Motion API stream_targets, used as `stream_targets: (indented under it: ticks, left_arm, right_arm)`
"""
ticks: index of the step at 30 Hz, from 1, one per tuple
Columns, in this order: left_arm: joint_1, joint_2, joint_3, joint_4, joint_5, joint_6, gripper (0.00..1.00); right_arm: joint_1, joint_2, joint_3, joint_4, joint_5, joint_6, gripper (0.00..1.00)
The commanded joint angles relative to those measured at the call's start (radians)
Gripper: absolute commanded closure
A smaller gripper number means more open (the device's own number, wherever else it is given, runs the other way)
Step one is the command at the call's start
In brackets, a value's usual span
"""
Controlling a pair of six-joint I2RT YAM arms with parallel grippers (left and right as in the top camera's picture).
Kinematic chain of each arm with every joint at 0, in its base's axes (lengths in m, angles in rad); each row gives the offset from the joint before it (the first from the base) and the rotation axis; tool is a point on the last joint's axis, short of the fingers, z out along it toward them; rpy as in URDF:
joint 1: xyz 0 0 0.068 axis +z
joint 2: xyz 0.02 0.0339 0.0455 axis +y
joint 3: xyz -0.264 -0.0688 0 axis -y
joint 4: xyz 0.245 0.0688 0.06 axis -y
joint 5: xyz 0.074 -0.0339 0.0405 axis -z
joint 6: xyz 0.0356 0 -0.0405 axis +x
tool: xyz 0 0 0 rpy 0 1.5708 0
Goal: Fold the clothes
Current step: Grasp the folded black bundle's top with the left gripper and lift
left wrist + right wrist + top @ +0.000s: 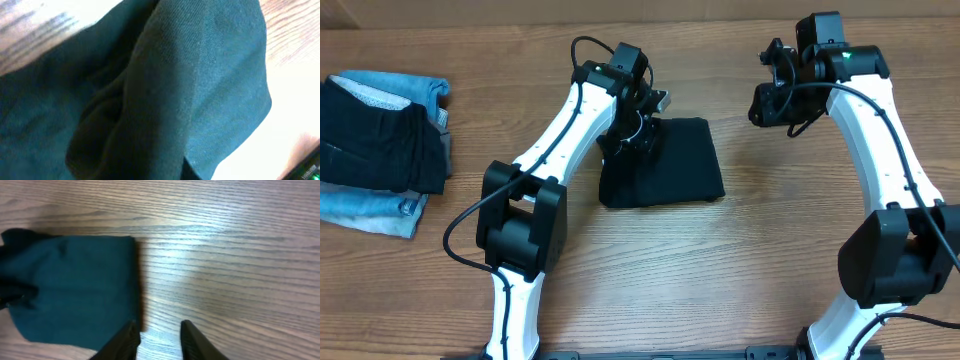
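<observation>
The left claw [638, 137] was shut tight at the far corner of the black T-shirt [672, 165], on the side nearest its own arm. I couldn't see its fingers in its wrist camera. Dark cloth filled that view, drawn up into a soft ridge with a fold rolling over it. From where I stood, that read as a grip on the whole folded shirt, taken at the corner so the shirt could be lifted and moved. That was my guess, not something I could see happen.

The right claw [157, 341] had its fingers only a narrow way apart, with nothing between them. It hung over bare wood near the shirt's other edge and did not touch the cloth. I took it to be standing clear so the left arm had room, yet close enough to press the cloth down if it slid.

The shirt itself lay in the middle of the counter [780, 260] as a compact, nearly square packet. Its edges were fairly straight except at the gathered corner. It looked mostly folded, and thin enough to slump if lifted by one point.

Well apart, at the counter's edge beyond the left arm, sat a pile of light-blue denim [375, 210] with a dark folded garment [375, 145] on top. Neither arm was near it.
</observation>
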Motion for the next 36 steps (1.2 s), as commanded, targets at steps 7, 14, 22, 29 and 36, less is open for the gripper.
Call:
stream_targets:
  ticks: [7,14,22,29,36]
  left_arm:
    - [0.055,-0.005,0.223,-0.256,-0.113,-0.008,0.96]
    - [0.043,-0.004,0.230,-0.269,-0.184,-0.064,0.96]
    - [-0.114,-0.004,0.341,-0.190,-0.118,-0.114,0.96]
    - [-0.142,0.011,0.487,-0.135,0.064,-0.183,0.96]
    - [-0.172,0.104,0.487,0.013,0.148,-0.228,0.96]
  right_arm:
    - [-0.010,0.023,0.015,0.020,0.014,0.001,0.74]
    - [-0.035,0.027,-0.024,0.055,-0.059,-0.022,0.96]
    - [-0.127,0.027,-0.024,0.044,-0.050,-0.026,0.96]
    - [-0.190,0.027,-0.024,0.031,-0.024,-0.029,0.96]
    - [-0.236,0.027,-0.024,0.027,-0.024,-0.029,0.96]
